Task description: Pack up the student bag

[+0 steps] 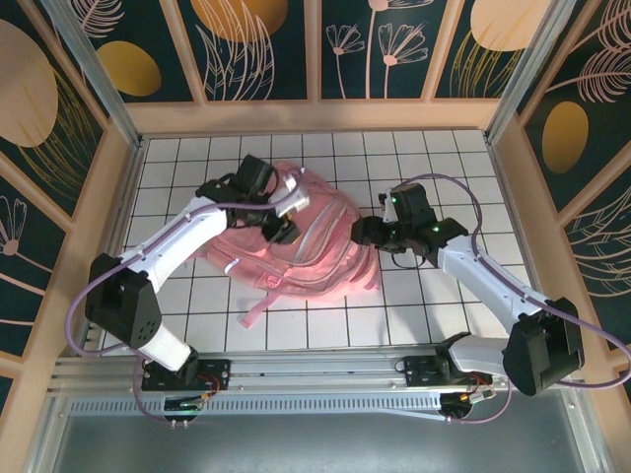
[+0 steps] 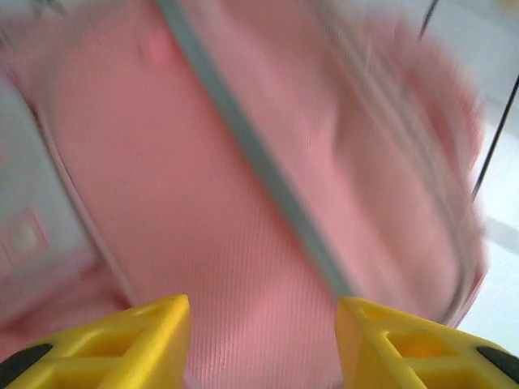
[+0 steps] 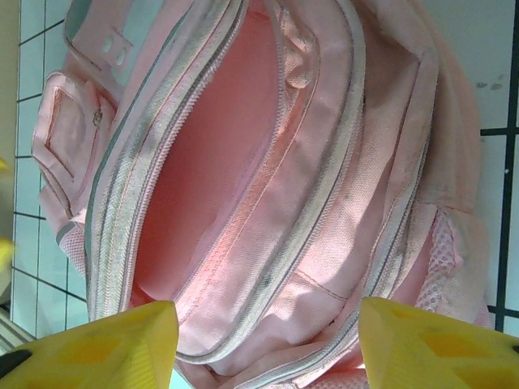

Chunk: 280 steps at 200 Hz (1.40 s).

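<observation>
Lying centre of white gridded table, large pink fabric backpack gapes unzipped, inside looks empty; packing prob barely begun. Left gripper & right gripper: fingers apart, holding nothing.

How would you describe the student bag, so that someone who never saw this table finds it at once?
Look at the white gridded table inside the wooden frame. In its middle lies the student bag, a large pink fabric backpack. Its silver-grey strips and open zipped compartment set it apart.
</observation>
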Each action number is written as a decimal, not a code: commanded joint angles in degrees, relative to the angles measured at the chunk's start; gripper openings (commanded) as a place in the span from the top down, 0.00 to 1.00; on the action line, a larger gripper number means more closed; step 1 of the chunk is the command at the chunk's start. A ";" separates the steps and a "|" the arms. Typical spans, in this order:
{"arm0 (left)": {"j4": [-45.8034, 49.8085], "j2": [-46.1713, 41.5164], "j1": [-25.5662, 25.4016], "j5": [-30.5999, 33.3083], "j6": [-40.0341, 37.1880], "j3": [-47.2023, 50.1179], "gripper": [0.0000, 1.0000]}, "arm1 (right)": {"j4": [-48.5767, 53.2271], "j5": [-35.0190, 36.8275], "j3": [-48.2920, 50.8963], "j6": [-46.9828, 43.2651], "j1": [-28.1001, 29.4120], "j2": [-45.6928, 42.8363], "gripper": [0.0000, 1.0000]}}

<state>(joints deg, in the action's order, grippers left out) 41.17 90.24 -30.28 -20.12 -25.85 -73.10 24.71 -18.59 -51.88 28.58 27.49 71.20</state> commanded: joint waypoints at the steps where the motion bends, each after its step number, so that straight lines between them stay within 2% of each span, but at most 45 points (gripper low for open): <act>1: 5.19 -1.26 0.17 8.26 -15.69 5.37 0.50 | -2.09 -1.02 0.54 0.79 0.35 0.08 0.39; 67: -10.16 -3.75 0.23 6.58 -25.35 14.46 0.47 | -2.81 -2.25 1.31 1.42 0.47 1.15 0.39; 83: -16.97 -5.83 0.10 5.91 -26.93 18.69 0.45 | -4.54 -1.94 3.08 2.34 0.63 -0.07 0.39; 98: -22.48 -8.20 -0.34 2.98 -29.56 22.69 0.45 | -4.53 -1.80 3.64 2.92 0.59 -0.14 0.39; 124: -34.48 -13.28 -1.50 -3.34 -32.21 30.24 0.37 | -5.13 -1.67 4.20 3.98 0.69 -0.85 0.39; 136: -39.25 -14.49 -1.83 -3.92 -33.58 33.22 0.37 | -5.30 -1.71 4.20 3.95 0.68 -0.90 0.39; 150: -41.61 -14.40 -2.26 -2.65 -33.75 34.00 0.43 | -4.44 -1.93 3.63 3.83 0.74 -0.61 0.40; 170: -41.78 -13.93 -2.31 -2.47 -34.31 33.68 0.63 | -5.24 -2.90 5.01 4.34 1.31 -1.70 0.41; 197: -42.26 -15.19 -2.45 -3.08 -31.59 33.36 1.00 | -4.85 -2.55 7.06 4.38 2.28 -3.41 0.41; 229: -41.23 -16.23 -3.95 -4.37 -25.39 30.76 1.00 | -5.44 -5.47 8.25 2.22 3.54 -6.57 0.41; 244: -42.29 -16.01 -6.74 -4.21 -22.70 29.95 1.00 | -2.16 -1.60 6.84 1.29 6.21 -8.84 0.40; 263: -48.55 -13.20 -9.26 -6.52 -11.15 28.13 1.00 | -1.36 5.72 7.68 0.49 11.11 -13.74 0.39; 280: -50.75 -8.84 -9.26 -8.68 -1.84 24.64 1.00 | -5.67 5.71 11.47 1.26 12.76 -17.40 0.39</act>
<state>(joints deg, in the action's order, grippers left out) 0.21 77.32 -38.52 -21.76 -43.48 -42.26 21.32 -17.06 -43.79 30.52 38.06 58.63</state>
